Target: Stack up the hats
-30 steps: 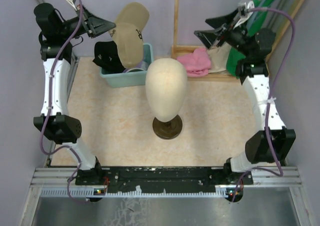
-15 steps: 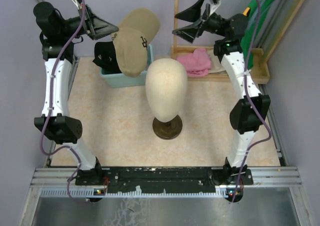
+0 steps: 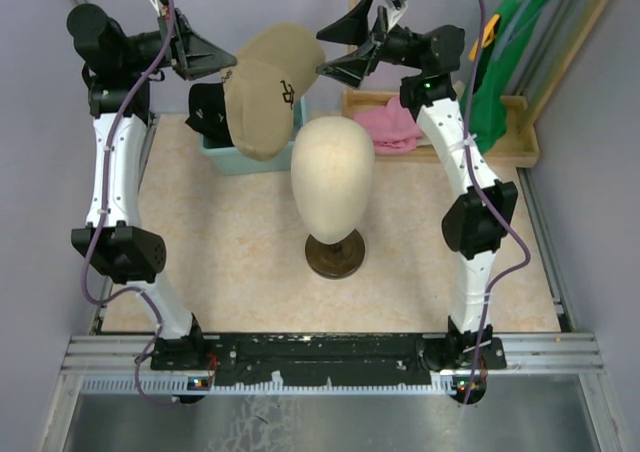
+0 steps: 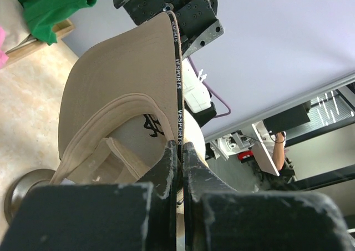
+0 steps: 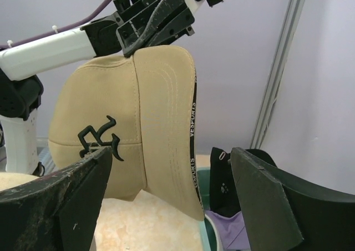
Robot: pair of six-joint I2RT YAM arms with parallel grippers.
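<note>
I've got L gripper (image 4: 178, 146) pinching the tan cap (image 3: 262, 92) by its brim, R gripper (image 3: 322, 52) fingers spread wide near it.

Mannequin head (image 3: 333, 172) mid-table, open tabletop (image 3: 220, 242) left and right of it.

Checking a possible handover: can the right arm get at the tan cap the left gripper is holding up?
Probably yes. The right gripper stands open facing the tan cap, with nothing between them; the left gripper pinches only the brim's edge.
</note>
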